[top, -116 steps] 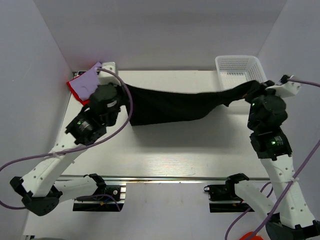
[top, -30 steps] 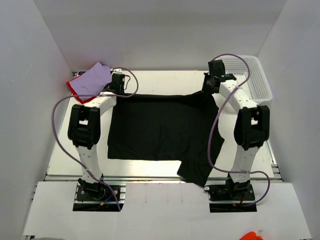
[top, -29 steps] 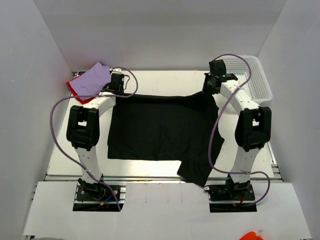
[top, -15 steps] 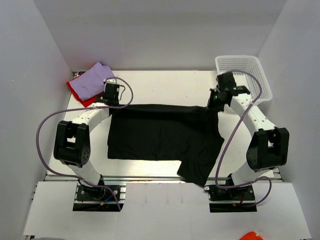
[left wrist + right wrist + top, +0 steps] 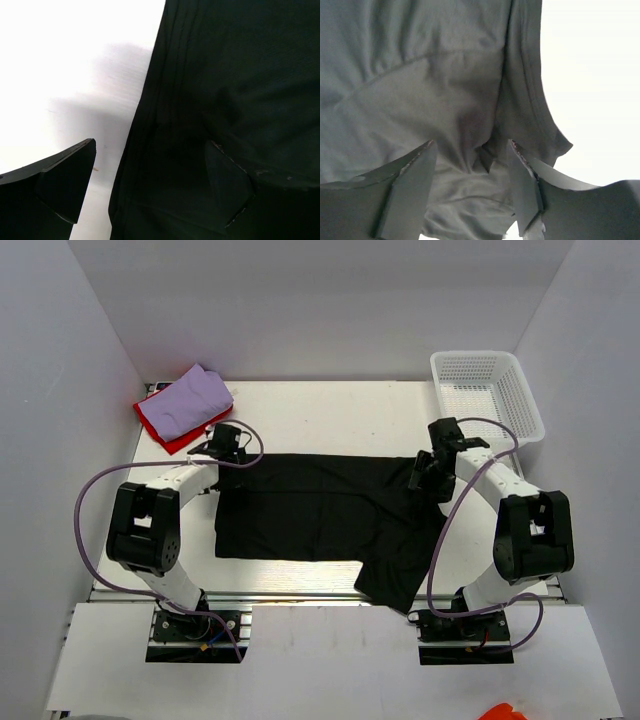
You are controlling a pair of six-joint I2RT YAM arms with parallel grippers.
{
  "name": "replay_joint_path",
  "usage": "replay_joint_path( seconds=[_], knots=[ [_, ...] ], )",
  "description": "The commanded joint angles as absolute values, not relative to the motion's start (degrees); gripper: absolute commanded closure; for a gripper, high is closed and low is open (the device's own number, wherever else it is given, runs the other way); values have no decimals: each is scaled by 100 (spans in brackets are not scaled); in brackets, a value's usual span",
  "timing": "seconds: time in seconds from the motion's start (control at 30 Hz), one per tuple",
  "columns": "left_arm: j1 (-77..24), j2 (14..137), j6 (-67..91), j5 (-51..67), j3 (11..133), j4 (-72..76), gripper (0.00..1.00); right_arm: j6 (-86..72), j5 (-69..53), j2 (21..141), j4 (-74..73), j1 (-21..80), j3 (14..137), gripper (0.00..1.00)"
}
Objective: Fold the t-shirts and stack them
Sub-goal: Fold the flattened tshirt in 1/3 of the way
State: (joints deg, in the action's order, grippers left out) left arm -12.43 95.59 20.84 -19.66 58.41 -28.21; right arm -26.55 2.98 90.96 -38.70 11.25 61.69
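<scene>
Black t-shirt point(image 5: 320, 515) lies flat across the middle of the table point(image 5: 330, 405). Its far edge looks doubled over, and one corner trails toward the near right edge. Basket point(image 5: 478, 354) sits far right, not involved. Lavender t-shirt point(image 5: 192, 395) lies on the red t-shirt point(image 5: 160, 430) in the far left corner. Left gripper point(image 5: 228, 448) is at the black shirt's far left corner, jaws wide, straddling the hem, nothing pinched. Right gripper point(image 5: 425, 475) is over bunched cloth at the far right corner, jaws apart, holding nothing. Reads as first fold laid. Next, imo: regrip and bring that trailing corner in.
</scene>
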Motion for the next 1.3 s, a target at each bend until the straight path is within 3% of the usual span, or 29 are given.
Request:
replay_joint_path(
  seconds=[0.0,0.03,0.2,0.37,0.6,0.83,1.27],
  knots=[
    [-1257,9001,2188,-1961,6301,-2874,0,-2514,712,8834,-3639,1099,6486,34],
    [-1257,9000,2128,-1908,6354,-2796,0,-2496,686,8737,-3491,1099,6495,31],
    [-1257,9272,1829,-1224,6697,-2321,0,-2155,256,8745,-3147,1125,6416,31],
    [-1196,9929,1644,-134,6750,-1627,0,-1267,-1176,8483,-2620,1343,6004,25],
    [-1195,10835,1696,35,6829,-1520,0,-572,-2399,8261,-2329,1976,5476,25],
    [-1195,10768,1880,-70,6882,-1775,0,-826,-1653,8885,-2285,2328,5572,29],
    [-1257,8466,2171,-606,5898,-1951,0,-1283,-879,9430,-1960,2399,5476,45]
  ],
)
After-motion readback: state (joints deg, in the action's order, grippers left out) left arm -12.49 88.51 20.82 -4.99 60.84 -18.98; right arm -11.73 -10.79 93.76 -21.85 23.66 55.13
